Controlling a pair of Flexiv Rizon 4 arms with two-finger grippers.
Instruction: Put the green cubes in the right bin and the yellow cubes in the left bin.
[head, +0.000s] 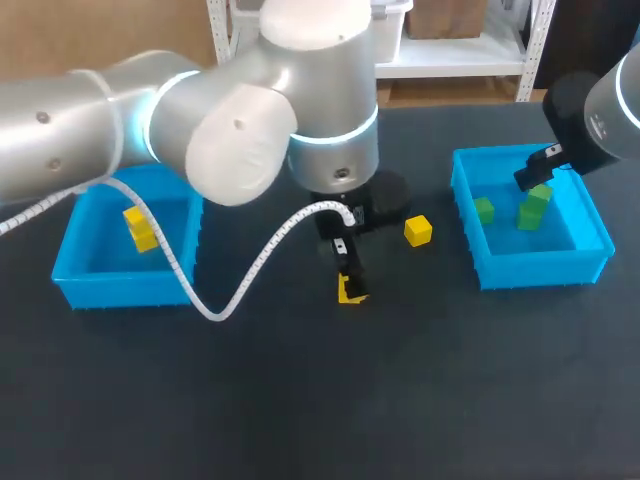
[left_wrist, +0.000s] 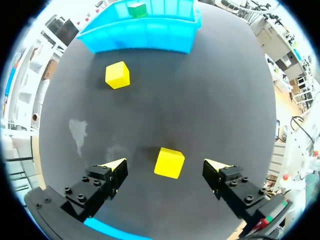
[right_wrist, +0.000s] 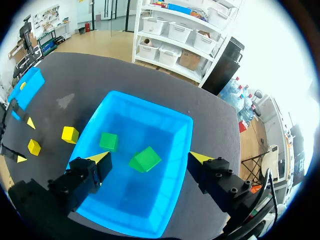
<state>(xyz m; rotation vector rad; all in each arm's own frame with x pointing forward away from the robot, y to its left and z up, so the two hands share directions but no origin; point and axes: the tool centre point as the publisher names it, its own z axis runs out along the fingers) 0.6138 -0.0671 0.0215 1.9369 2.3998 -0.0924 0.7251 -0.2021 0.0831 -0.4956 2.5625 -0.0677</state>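
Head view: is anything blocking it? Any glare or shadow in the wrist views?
Head view: the left arm fills the upper left, hiding part of the left bin. Left wrist view: a pale patch marks the table ahead of the left hand; soft shadow lies beyond the yellow cube between its open fingers. Right wrist view: no glare inside the right bin.
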